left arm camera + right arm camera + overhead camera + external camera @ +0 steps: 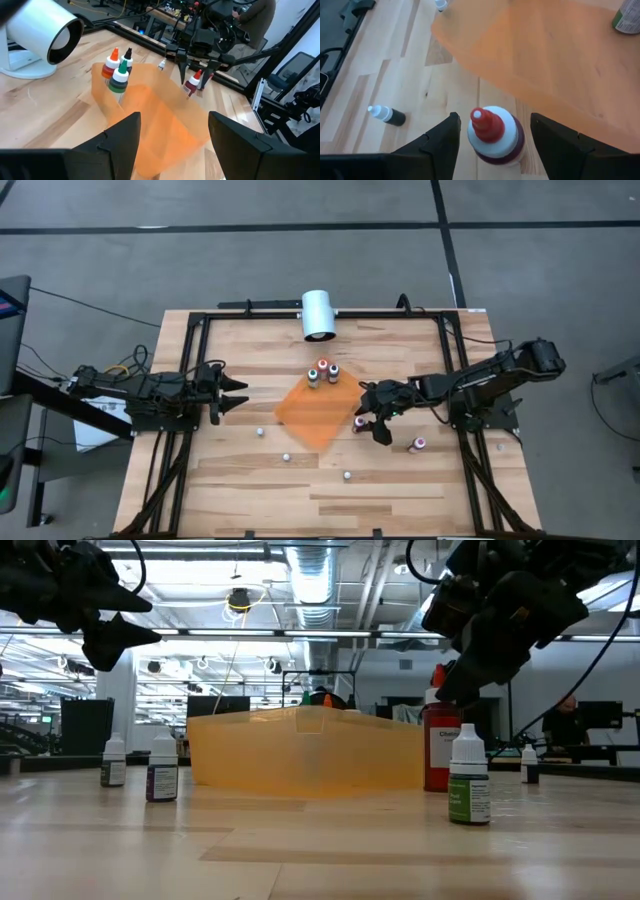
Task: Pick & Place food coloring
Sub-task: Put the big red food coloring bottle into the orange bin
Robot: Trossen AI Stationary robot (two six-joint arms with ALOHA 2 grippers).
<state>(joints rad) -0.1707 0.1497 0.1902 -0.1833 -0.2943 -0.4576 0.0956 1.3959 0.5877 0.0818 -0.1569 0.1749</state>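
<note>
Just off the translucent orange sheet's (316,413) right-hand edge, the red-capped dark-red food coloring bottle (493,135) is standing upright, sitting squarely between the right gripper's (373,420) wide-spread fingers; the left gripper (228,393), also spread, is waiting well apart.

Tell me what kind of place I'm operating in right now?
Probably a robotics lab or workshop in a big open industrial hall. The wooden table sits in a black metal frame with both arms mounted on it, exposed ceiling ducts run overhead, and workbenches with monitors fill the background.
</note>
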